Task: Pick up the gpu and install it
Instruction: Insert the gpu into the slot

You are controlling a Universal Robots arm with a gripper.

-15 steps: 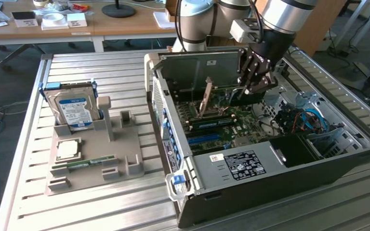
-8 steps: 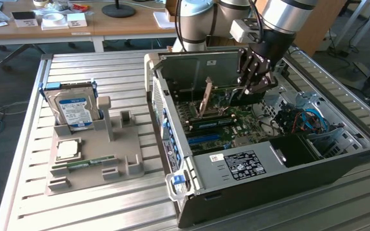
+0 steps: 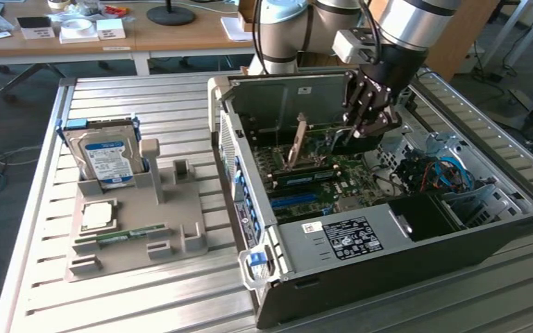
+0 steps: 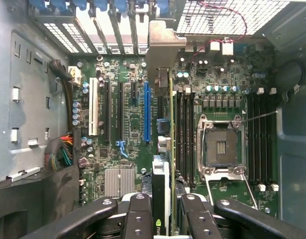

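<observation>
The gpu (image 4: 165,179) hangs edge-on between my gripper's (image 4: 162,219) two black fingers (image 4: 138,219), which are shut on it. Its silver end bracket (image 4: 160,50) points toward the case's rear slot openings. The card hovers above the motherboard, beside the long blue slot (image 4: 147,112) and between it and the black memory slots (image 4: 185,134). In the exterior view the gripper (image 3: 364,132) reaches down into the open computer case (image 3: 488,236), and the gpu (image 3: 296,142) stands upright on its edge over the board, its brownish end toward the exterior view's left.
Left of the case in the exterior view, a grey holder (image 3: 183,208) carries a blue-labelled hard drive (image 3: 109,156), a processor chip (image 3: 98,215) and a green memory stick (image 3: 128,234). Inside the case are an open processor socket (image 4: 221,147), a heatsink (image 4: 119,181) and cable bundles (image 4: 60,152).
</observation>
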